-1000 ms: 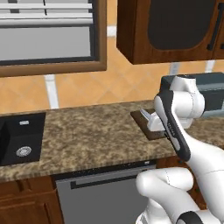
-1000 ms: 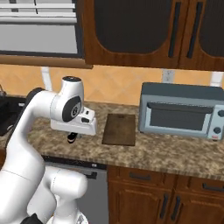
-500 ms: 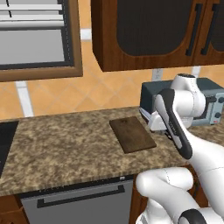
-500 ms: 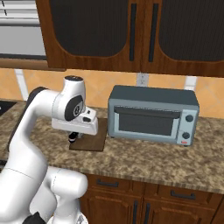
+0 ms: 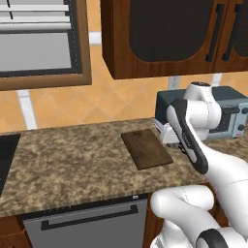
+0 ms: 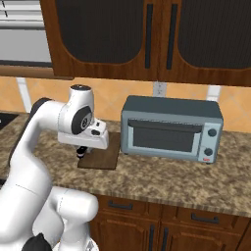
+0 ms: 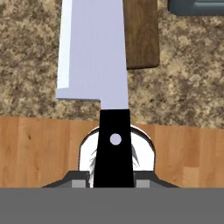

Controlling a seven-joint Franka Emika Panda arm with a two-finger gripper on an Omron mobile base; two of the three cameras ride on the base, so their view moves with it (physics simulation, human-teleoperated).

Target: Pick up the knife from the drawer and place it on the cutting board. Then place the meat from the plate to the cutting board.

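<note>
The end effector [image 7: 111, 181] is clamped on the black handle of the knife [image 7: 94, 57], whose blade points forward over the granite counter [image 5: 63, 164]. The cutting board [image 5: 146, 148] lies flat on the counter, just beside the toaster oven [image 6: 171, 128]; in the hand view the blade overlaps the board's near corner. For a clean placement, centre the blade over the board, lower until the knife lies flat, and release only once it is supported. Keep clear of the toaster oven.
</note>
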